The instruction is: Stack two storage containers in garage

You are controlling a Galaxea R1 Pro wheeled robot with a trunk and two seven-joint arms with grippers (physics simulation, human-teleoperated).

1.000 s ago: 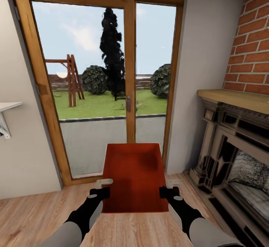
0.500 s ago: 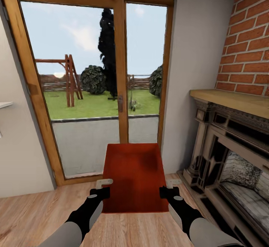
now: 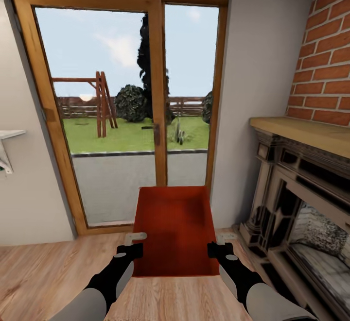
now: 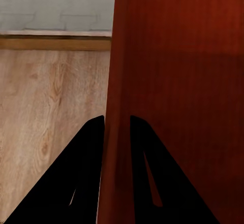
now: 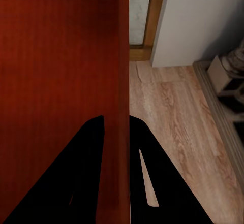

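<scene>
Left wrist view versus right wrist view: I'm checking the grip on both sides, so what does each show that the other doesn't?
The left wrist view alone has the glass door's wood bottom rail running across beyond the plank floor. The right wrist view alone has a grey-white wall corner and the fireplace base. Both share the orange-red storage container, one side wall pinched between dark fingers: left gripper, right gripper.

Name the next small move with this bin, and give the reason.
Probably turn the base away from the glass doors: both grippers, left and right, clamp the storage container's side walls, and the wood plank floor underfoot is living room, not garage.
</scene>
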